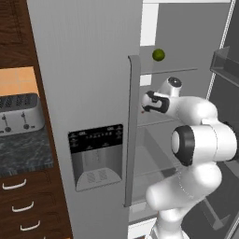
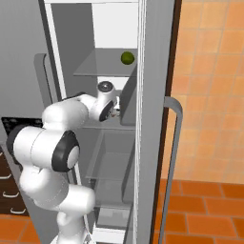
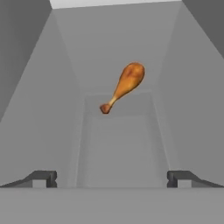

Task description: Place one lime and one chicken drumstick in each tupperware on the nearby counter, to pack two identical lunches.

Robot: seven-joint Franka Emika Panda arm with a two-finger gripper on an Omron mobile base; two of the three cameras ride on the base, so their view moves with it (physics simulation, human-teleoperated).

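A green lime (image 1: 158, 54) lies on an upper glass shelf inside the open fridge, also seen in the right base view (image 2: 127, 58). A brown chicken drumstick (image 3: 124, 85) lies on a grey shelf ahead of my hand, thick end farther off, thin end nearer. My gripper (image 3: 111, 178) is open, its two dark fingertips (image 3: 41, 178) spread wide and empty, well short of the drumstick. The hand (image 1: 154, 102) reaches into the fridge one shelf below the lime. The dark marbled counter (image 1: 23, 151) lies at the left. The tupperware is out of view.
The closed grey fridge door with its dispenser panel (image 1: 95, 156) and long handle (image 1: 132, 130) stands left of the arm. A silver toaster (image 1: 18, 113) sits on the counter above drawers (image 1: 21, 205). The open door (image 2: 157, 119) edges the right side. Orange tiles (image 2: 209, 95) lie beyond.
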